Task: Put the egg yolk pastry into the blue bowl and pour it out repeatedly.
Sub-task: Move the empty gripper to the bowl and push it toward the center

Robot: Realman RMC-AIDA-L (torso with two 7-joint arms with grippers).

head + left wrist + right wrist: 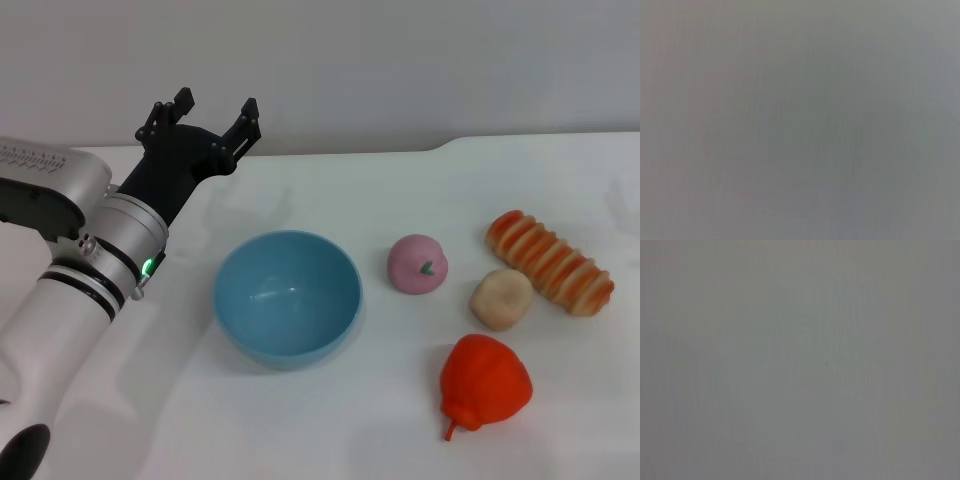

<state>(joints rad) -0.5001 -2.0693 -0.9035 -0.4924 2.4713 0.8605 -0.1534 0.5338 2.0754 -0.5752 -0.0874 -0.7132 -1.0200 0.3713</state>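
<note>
Left pincer (214, 112) wide open, nothing held, raised above the far-left part of the white bench (400, 420). Blue bowl (287, 297) sits nearer the robot and to the pincer's right, upright, empty. Egg yolk pastry (502, 298) well beyond the bowl on the pincer's right, on the bench, just beside the striped bread roll (550, 262), between the pink ball (417, 264) and the red fruit (484, 383). Both wrist views show only grey. Right pincer not visible.

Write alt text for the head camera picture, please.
An empty blue bowl sits on a white table, the left claw open and raised behind it to the left. To its right lie a pink ball, the egg yolk pastry, a striped bread roll and a red fruit.
</note>
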